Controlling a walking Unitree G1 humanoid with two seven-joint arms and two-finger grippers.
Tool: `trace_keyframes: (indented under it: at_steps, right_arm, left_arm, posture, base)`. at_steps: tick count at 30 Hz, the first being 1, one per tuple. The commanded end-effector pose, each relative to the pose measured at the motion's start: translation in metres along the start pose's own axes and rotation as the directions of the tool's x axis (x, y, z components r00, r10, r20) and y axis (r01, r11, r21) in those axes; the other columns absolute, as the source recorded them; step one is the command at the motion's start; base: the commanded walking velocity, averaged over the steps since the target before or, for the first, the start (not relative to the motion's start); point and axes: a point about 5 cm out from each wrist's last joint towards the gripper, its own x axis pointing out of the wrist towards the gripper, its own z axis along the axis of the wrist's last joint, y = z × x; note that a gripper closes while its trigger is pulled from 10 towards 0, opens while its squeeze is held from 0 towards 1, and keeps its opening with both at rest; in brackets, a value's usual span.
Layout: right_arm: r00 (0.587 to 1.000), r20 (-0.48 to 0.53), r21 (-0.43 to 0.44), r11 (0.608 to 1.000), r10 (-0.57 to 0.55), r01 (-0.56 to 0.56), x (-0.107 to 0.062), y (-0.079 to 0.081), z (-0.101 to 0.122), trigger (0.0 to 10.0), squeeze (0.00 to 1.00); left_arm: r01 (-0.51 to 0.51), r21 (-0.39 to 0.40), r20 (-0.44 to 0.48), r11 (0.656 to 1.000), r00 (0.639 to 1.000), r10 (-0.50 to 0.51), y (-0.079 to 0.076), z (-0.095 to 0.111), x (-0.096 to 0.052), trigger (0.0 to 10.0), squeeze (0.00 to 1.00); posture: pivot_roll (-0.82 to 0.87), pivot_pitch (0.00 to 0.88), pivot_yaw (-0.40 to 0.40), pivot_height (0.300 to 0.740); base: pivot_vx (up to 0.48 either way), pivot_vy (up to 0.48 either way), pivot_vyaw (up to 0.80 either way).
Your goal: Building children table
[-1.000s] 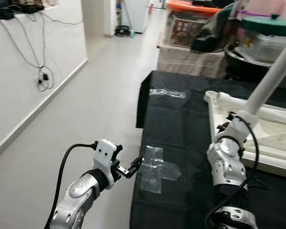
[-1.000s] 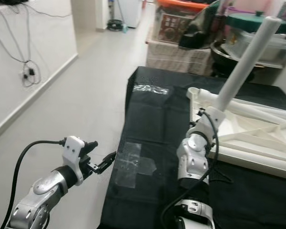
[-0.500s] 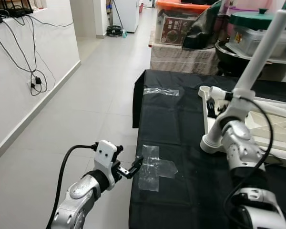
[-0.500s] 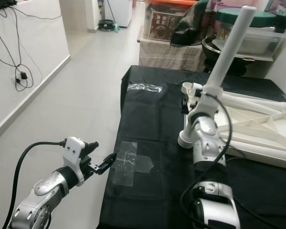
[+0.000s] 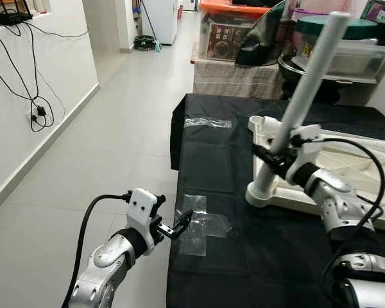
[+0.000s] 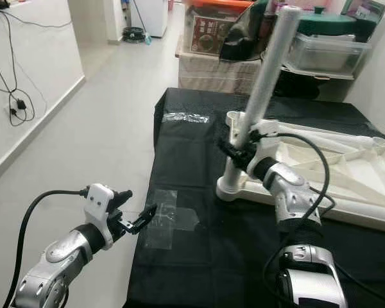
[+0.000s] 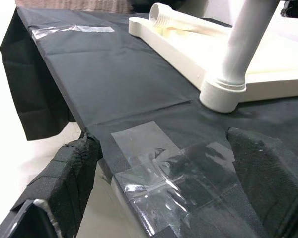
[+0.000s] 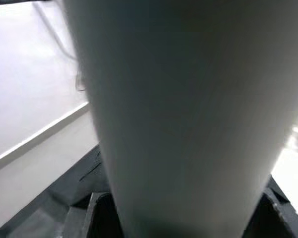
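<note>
**Leg could tip off the black cloth**

Left claw (image 5: 179, 226) hovers open by the tape (image 5: 202, 224). Right of it, the right claw (image 5: 274, 158) grips the white leg (image 5: 295, 109), tilted, foot in the upturned tabletop's corner socket; a loose grip could topple it.

Your left wrist camera looked across the black cloth (image 7: 114, 74) toward the white table parts.

Your left gripper (image 7: 174, 183) had its two black fingers (image 7: 64, 173) spread wide, either side of crossed clear tape (image 7: 164, 168) stuck on the cloth's edge. Beyond it, a white leg (image 7: 238, 54) stood tilted, its foot in the round corner socket of the upturned tabletop (image 7: 188, 44). Another tape strip (image 7: 72, 30) lay farther back.
</note>
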Motion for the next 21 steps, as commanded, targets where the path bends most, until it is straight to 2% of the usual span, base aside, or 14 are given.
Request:
trace_keyframes:
  at_steps: [1, 4, 6, 7, 8, 10, 11, 13, 14, 15, 16, 17, 18, 21]
  right_arm:
    - [0.997, -0.074, 0.011, 1.0, 0.016, -0.015, 0.004, 0.005, -0.014, 0.0, 0.0]
    - [0.993, -0.103, 0.03, 0.998, -0.053, 0.056, 0.006, 0.001, -0.017, 0.0, 0.0]
    - [0.93, -0.15, 0.053, 0.936, -0.336, 0.347, 0.009, -0.007, -0.024, 0.0, 0.0]
    - [0.93, -0.15, 0.053, 0.936, -0.336, 0.347, 0.009, -0.007, -0.024, 0.0, 0.0]
    - [0.74, -0.194, 0.08, 0.741, -0.644, 0.667, 0.002, -0.014, -0.037, 0.0, 0.0]
    - [0.74, -0.194, 0.08, 0.741, -0.644, 0.667, 0.002, -0.014, -0.037, 0.0, 0.0]
    - [0.646, -0.218, 0.088, 0.644, -0.732, 0.76, -0.003, -0.012, -0.045, 0.0, 0.0]
    - [0.646, -0.218, 0.088, 0.644, -0.732, 0.76, -0.003, -0.012, -0.045, 0.0, 0.0]
    - [0.562, -0.222, 0.098, 0.556, -0.797, 0.826, -0.008, 0.0, -0.054, 0.0, 0.0]
    - [0.562, -0.222, 0.098, 0.556, -0.797, 0.826, -0.008, 0.0, -0.054, 0.0, 0.0]
    - [0.517, -0.217, 0.102, 0.507, -0.828, 0.856, -0.011, 0.016, -0.06, 0.0, 0.0]
    - [0.517, -0.217, 0.102, 0.507, -0.828, 0.856, -0.011, 0.016, -0.06, 0.0, 0.0]
    - [0.519, -0.214, 0.107, 0.508, -0.828, 0.855, -0.01, 0.029, -0.062, 0.0, 0.0]
    - [0.529, -0.172, 0.075, 0.524, -0.831, 0.848, -0.009, 0.039, -0.054, 0.0, 0.0]
  left_arm:
    - [0.003, 0.013, -0.008, 1.0, 1.0, -0.003, 0.002, 0.0, -0.001, 10.0, 0.0]
    - [0.004, 0.015, -0.009, 1.0, 1.0, -0.004, 0.002, 0.0, -0.002, 10.0, 0.0]
    - [0.009, 0.013, -0.009, 1.0, 1.0, -0.009, 0.0, 0.0, 0.0, 10.0, 0.0]
    - [0.009, 0.013, -0.009, 1.0, 1.0, -0.009, 0.0, 0.0, 0.0, 10.0, 0.0]
    - [0.012, 0.011, -0.009, 1.0, 1.0, -0.012, -0.001, -0.001, 0.001, 10.0, 0.0]
    - [0.012, 0.011, -0.009, 1.0, 1.0, -0.012, -0.001, -0.001, 0.001, 10.0, 0.0]
    - [0.012, 0.011, -0.009, 1.0, 1.0, -0.012, -0.002, -0.001, 0.001, 10.0, 0.0]
    - [0.012, 0.011, -0.009, 1.0, 1.0, -0.012, -0.002, -0.001, 0.001, 10.0, 0.0]
    - [0.013, 0.01, -0.009, 1.0, 1.0, -0.013, -0.002, -0.001, 0.001, 10.0, 0.0]
    - [0.013, 0.01, -0.009, 1.0, 1.0, -0.013, -0.002, -0.001, 0.001, 10.0, 0.0]
    - [0.012, 0.01, -0.009, 1.0, 1.0, -0.012, -0.002, 0.0, 0.001, 10.0, 0.0]
    - [0.012, 0.01, -0.009, 1.0, 1.0, -0.012, -0.002, 0.0, 0.001, 10.0, 0.0]
    - [0.009, 0.009, -0.01, 1.0, 1.0, -0.009, -0.002, -0.001, 0.001, 10.0, 0.0]
    - [0.009, 0.003, -0.013, 1.0, 1.0, -0.009, -0.002, -0.002, 0.0, 10.0, 0.0]
  posture:
    - [0.09, 0.0, -0.086, 0.74]
    - [0.09, 0.0, -0.083, 0.74]
    - [0.09, 0.0, -0.079, 0.74]
    - [0.09, 0.0, -0.079, 0.74]
    - [0.08, 0.0, -0.078, 0.74]
    - [0.08, 0.0, -0.078, 0.74]
    - [0.08, 0.0, -0.078, 0.74]
    - [0.08, 0.0, -0.078, 0.74]
    - [0.09, 0.0, -0.082, 0.74]
    - [0.09, 0.0, -0.082, 0.74]
    - [0.09, 0.0, -0.085, 0.74]
    - [0.09, 0.0, -0.085, 0.74]
    - [0.09, 0.0, -0.083, 0.74]
    - [0.08, 0.0, -0.086, 0.74]
  base:
    - [0.0, 0.0, 0.0]
    - [0.0, 0.0, 0.0]
    - [0.0, 0.0, 0.0]
    - [0.0, 0.0, 0.0]
    - [0.0, 0.0, 0.0]
    - [0.0, 0.0, 0.0]
    - [0.0, 0.0, 0.0]
    - [0.0, 0.0, 0.0]
    - [0.0, 0.0, 0.0]
    - [0.0, 0.0, 0.0]
    - [0.0, 0.0, 0.0]
    - [0.0, 0.0, 0.0]
    - [0.0, 0.0, 0.0]
    - [0.0, 0.0, 0.0]
